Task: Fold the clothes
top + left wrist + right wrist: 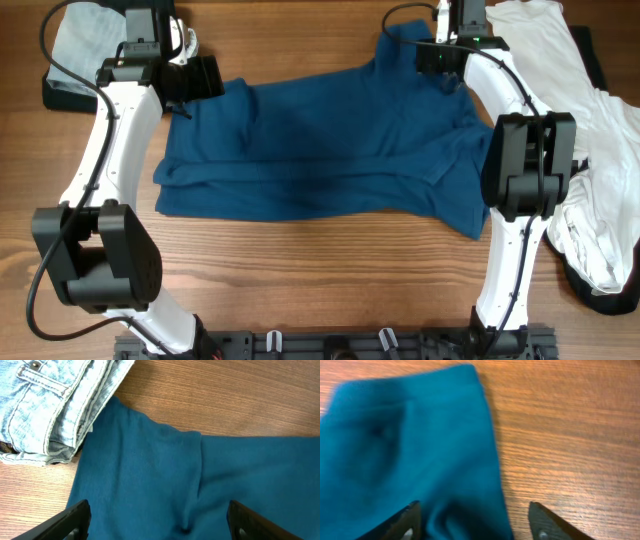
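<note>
The dark-blue shirt (330, 140) lies spread across the middle of the wooden table, partly folded, with layered edges along its front. My left gripper (195, 85) hovers over its far left corner; in the left wrist view its fingers (157, 520) are wide open with blue fabric (175, 475) between them, not pinched. My right gripper (440, 60) is over the shirt's far right corner; in the right wrist view its fingers (475, 522) are open, straddling the shirt's edge (420, 450), with bare wood on the right.
A folded pale-blue denim piece (85, 40) lies at the far left corner, also in the left wrist view (55, 405). A white garment is piled on a black tray along the right side. The arm bases stand at the front edge.
</note>
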Tool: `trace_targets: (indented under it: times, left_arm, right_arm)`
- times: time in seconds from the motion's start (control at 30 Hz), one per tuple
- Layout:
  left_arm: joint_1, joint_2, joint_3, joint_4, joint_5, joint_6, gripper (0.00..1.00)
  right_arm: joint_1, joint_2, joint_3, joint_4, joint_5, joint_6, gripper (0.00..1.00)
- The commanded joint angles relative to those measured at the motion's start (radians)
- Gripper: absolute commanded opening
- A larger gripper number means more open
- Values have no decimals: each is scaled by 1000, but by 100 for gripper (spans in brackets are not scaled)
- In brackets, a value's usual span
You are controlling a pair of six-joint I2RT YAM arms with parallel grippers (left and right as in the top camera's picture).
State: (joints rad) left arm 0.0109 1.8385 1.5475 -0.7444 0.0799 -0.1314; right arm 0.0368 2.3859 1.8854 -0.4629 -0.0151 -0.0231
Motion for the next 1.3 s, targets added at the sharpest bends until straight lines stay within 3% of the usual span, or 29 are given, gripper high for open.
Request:
trace_targets:
  times: [0.0, 0.13, 0.2, 0.4, 1.0, 1.03, 1.07, 1.1, 1.13, 1.17, 1.27]
  left_arm:
    - [-3, 0, 10, -1, -3, 23, 87]
    - [-3, 0, 10, -1, -3, 23, 87]
    - [-3, 0, 10, -1, -3, 23, 87]
    - [-3, 0, 10, -1, -3, 23, 87]
    - [-3, 60, 10, 80, -2, 23, 86]
    - [-3, 60, 10, 94, -2, 23, 85]
    - [-3, 60, 10, 106, -3, 23, 86]
    - [-3, 60, 10, 123, -3, 23, 86]
    - [-3, 60, 10, 140, -3, 23, 86]
    - [-3, 60, 10, 157, -8, 23, 86]
    - [-3, 65, 10, 202, -26, 24, 85]
  right_arm:
    - [-8, 56, 12, -5, 23, 8, 62]
    - [-11, 62, 12, -6, 23, 8, 43]
    - [-11, 62, 13, 2, 23, 10, 25]
    - [-25, 49, 13, 4, 87, 87, 4]
    - [-160, 9, 44, -34, 7, 88, 4]
    - [-160, 8, 58, -50, 6, 84, 5]
    - [-160, 8, 72, -65, 6, 79, 13]
    - [-160, 5, 90, -82, -3, 69, 43]
    - [-160, -1, 100, -92, -16, 58, 66]
    - [-160, -11, 107, -100, -29, 49, 79]
    - [-160, -62, 110, -119, -51, 50, 86]
